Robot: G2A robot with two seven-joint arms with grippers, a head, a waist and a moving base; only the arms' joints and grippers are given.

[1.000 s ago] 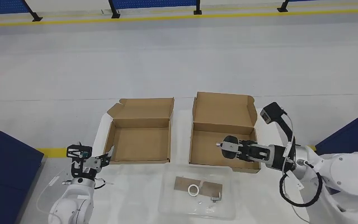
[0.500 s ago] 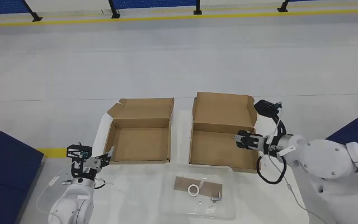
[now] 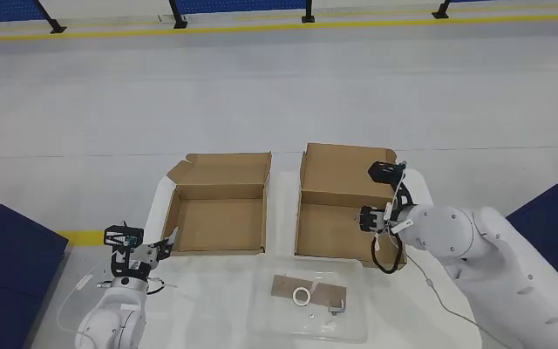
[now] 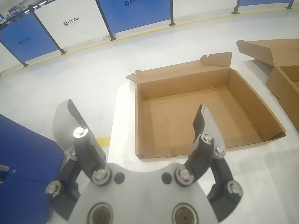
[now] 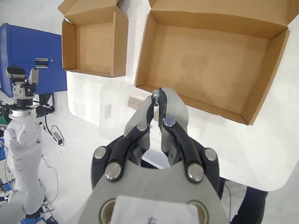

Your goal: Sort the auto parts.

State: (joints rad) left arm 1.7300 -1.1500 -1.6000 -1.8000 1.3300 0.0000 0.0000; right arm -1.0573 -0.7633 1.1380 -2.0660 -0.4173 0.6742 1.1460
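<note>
One small silver bolt, pinched in right gripper jaws, hangs over a brown cardboard box, seemingly for release; left gripper jaws gape.

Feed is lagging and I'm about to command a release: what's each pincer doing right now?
Left pincer: open, holding nothing.
Right pincer: shut on a small metal part.

Table: white, under the left claw.
Cabinet: blue, just beside that claw.
Fence: blue and white panels, far ahead of the claw.
Yellow line: on the floor, near the fence.
</note>
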